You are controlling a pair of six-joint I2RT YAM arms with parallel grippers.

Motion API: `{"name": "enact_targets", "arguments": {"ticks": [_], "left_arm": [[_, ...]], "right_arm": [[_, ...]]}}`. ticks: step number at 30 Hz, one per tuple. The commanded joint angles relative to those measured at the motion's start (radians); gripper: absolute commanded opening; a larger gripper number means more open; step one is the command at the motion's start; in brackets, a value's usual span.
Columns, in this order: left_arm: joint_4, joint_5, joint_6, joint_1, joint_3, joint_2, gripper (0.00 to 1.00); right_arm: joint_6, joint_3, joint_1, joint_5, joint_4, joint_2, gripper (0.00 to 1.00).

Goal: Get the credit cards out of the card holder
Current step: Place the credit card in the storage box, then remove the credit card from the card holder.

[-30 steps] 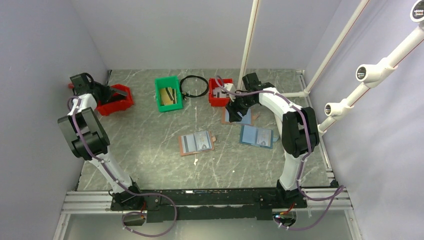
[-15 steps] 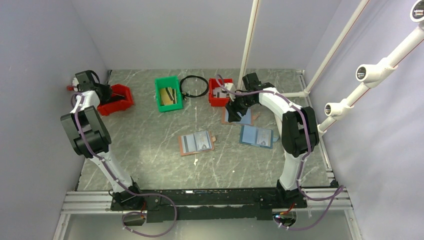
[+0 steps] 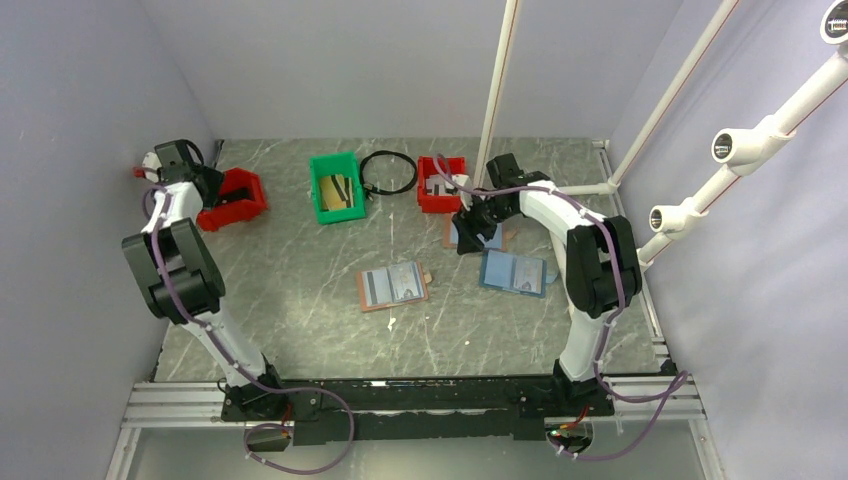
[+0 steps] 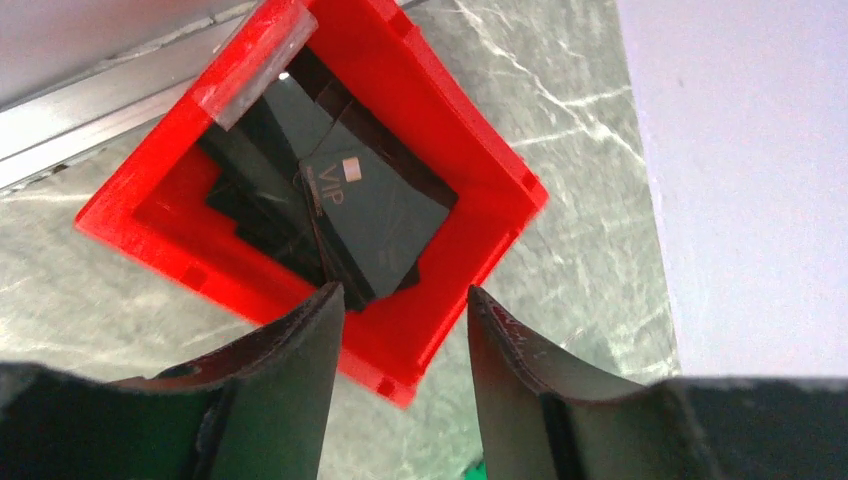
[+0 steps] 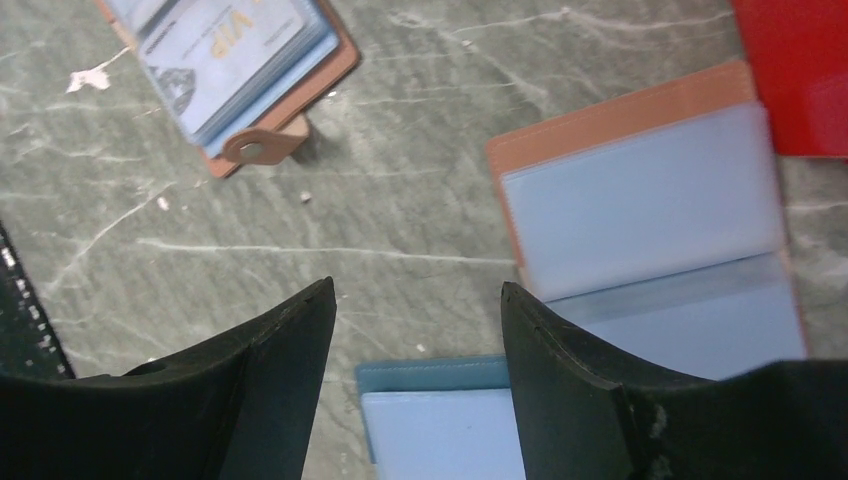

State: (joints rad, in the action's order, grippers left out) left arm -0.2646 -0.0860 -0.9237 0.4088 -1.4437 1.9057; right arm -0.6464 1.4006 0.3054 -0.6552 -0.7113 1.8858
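The card holder (image 5: pixel 640 200) lies open on the grey marbled tabletop (image 5: pixel 400 200), pale blue pages up, at the upper right of the right wrist view, just beside the right tool (image 5: pixel 417 290), whose fingers stand apart, holding nothing. Dark credit cards (image 4: pixel 365 215) are stacked in a red bin (image 4: pixel 470 150) under the left tool (image 4: pixel 405 292), likewise spread and empty. Pale lilac walls enclose the space. Another brown holder (image 5: pixel 230 50), showing a pale card, and a blue-covered holder (image 5: pixel 440 420) lie nearby. A green bin (image 3: pixel 337 187) stands upper centre.
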Motion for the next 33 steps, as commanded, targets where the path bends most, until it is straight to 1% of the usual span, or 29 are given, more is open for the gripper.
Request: {"name": "enact_targets", "arguments": {"ticks": [1,3,4,5,7,8,10,11,13,15,18,20,21,23,25,27,28,29,31,33], "left_arm": [[-0.038,0.124,0.206,0.0,0.032,-0.217,0.59],[-0.077,0.227,0.305,0.0,0.07,-0.29,0.68],[-0.103,0.256,0.334,0.0,0.093,-0.334,0.73],[-0.119,0.273,0.356,0.001,0.131,-0.378,0.79],[-0.14,0.285,0.393,0.001,0.232,-0.484,0.94],[-0.155,0.288,0.406,0.001,0.261,-0.541,0.99],[-0.186,0.31,0.421,0.0,0.349,-0.641,0.99],[-0.195,0.35,0.421,-0.003,0.388,-0.688,0.99],[-0.202,0.413,0.419,-0.039,0.454,-0.759,0.99],[-0.185,0.507,0.393,-0.087,0.509,-0.807,1.0],[-0.221,0.624,0.359,-0.155,0.548,-0.855,0.94],[-0.233,0.696,0.327,-0.213,0.599,-0.885,0.86],[-0.24,0.726,0.295,-0.233,0.631,-0.907,0.83],[-0.221,0.769,0.207,-0.274,0.716,-0.969,0.79],[-0.163,0.76,0.098,-0.331,0.82,-1.063,0.76],[-0.085,0.74,-0.008,-0.389,0.917,-1.155,0.71],[-0.033,0.73,-0.068,-0.401,0.958,-1.198,0.67],[0.012,0.724,-0.106,-0.438,0.995,-1.221,0.64],[0.065,0.704,-0.145,-0.479,1.04,-1.237,0.59],[0.088,0.683,-0.151,-0.512,1.049,-1.213,0.56]], "right_arm": [[-0.024,-0.035,0.011,-0.091,-0.041,-0.097,0.64],[-0.046,-0.053,0.032,-0.098,-0.05,-0.118,0.64],[-0.06,-0.062,0.049,-0.101,-0.054,-0.129,0.64],[-0.07,-0.072,0.06,-0.102,-0.053,-0.141,0.64],[-0.091,-0.094,0.086,-0.111,-0.048,-0.167,0.65],[-0.103,-0.102,0.098,-0.122,-0.048,-0.178,0.65],[-0.133,-0.118,0.123,-0.154,-0.054,-0.202,0.66],[-0.169,-0.124,0.133,-0.193,-0.068,-0.21,0.67],[-0.212,-0.136,0.155,-0.249,-0.092,-0.226,0.68],[-0.203,-0.149,0.184,-0.281,-0.095,-0.241,0.69],[-0.099,-0.16,0.232,-0.304,-0.073,-0.246,0.68],[0.025,-0.174,0.254,-0.324,-0.019,-0.242,0.66],[0.102,-0.184,0.259,-0.331,0.02,-0.239,0.65],[0.218,-0.2,0.269,-0.345,0.086,-0.234,0.63],[0.297,-0.203,0.286,-0.347,0.14,-0.228,0.62],[0.396,-0.198,0.299,-0.353,0.197,-0.205,0.52],[0.448,-0.197,0.303,-0.361,0.227,-0.188,0.48],[0.506,-0.198,0.308,-0.372,0.266,-0.166,0.45],[0.605,-0.205,0.317,-0.379,0.337,-0.14,0.37],[0.702,-0.222,0.328,-0.367,0.406,-0.12,0.3]]}}
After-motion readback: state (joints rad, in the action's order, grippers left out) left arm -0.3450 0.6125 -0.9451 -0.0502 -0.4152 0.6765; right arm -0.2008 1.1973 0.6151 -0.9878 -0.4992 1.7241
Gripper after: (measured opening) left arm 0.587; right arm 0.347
